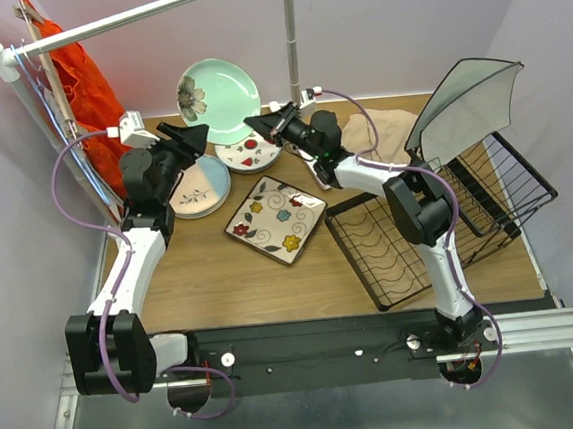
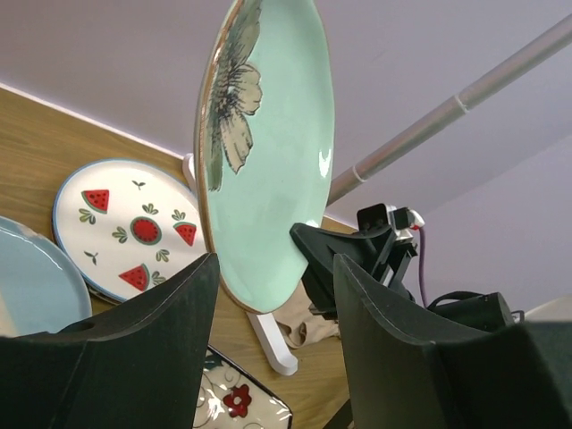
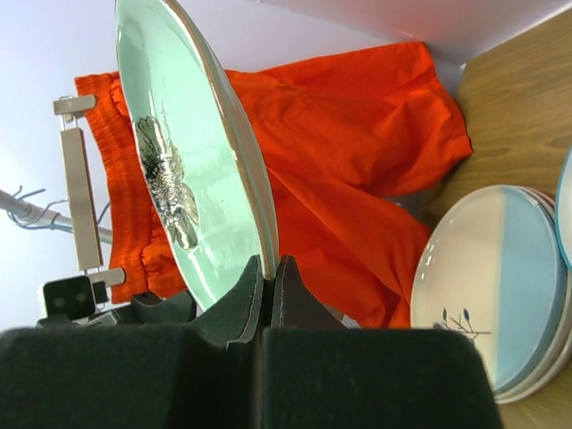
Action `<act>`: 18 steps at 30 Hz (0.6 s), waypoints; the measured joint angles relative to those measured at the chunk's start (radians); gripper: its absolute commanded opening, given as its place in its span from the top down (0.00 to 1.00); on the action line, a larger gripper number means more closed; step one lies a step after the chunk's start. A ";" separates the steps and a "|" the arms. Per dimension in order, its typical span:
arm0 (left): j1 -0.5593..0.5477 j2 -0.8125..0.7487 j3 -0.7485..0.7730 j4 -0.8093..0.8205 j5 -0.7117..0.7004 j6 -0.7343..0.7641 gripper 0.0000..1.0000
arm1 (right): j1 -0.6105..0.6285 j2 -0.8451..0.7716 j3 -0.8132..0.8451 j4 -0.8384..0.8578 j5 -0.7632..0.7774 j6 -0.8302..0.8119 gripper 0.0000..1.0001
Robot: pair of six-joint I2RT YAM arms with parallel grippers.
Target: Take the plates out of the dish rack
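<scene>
My right gripper is shut on the rim of a pale green plate with a dark flower, and holds it on edge above the table's back. My left gripper stands open just below and left of that plate. The plate's lower edge lies in line with the gap, touching neither finger. A red-spotted round plate, a pink-and-blue stack and a square floral plate lie on the table. The black dish rack at the right holds a grey-teal plate upright.
A white rail crosses the back, with its post and foot close behind the held plate. An orange cloth hangs at the left. A beige cloth lies beside the rack.
</scene>
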 measured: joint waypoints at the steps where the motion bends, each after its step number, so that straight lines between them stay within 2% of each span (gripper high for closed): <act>1: 0.000 0.000 -0.008 0.012 0.002 -0.005 0.38 | 0.000 -0.002 -0.010 0.002 -0.001 0.002 0.99; 9: -0.065 -0.093 -0.132 0.030 -0.064 -0.054 0.39 | -0.005 -0.040 -0.121 0.001 0.000 -0.004 0.99; 18: -0.368 -0.210 -0.156 -0.033 -0.327 -0.068 0.39 | -0.031 -0.131 -0.233 0.003 -0.002 -0.015 0.99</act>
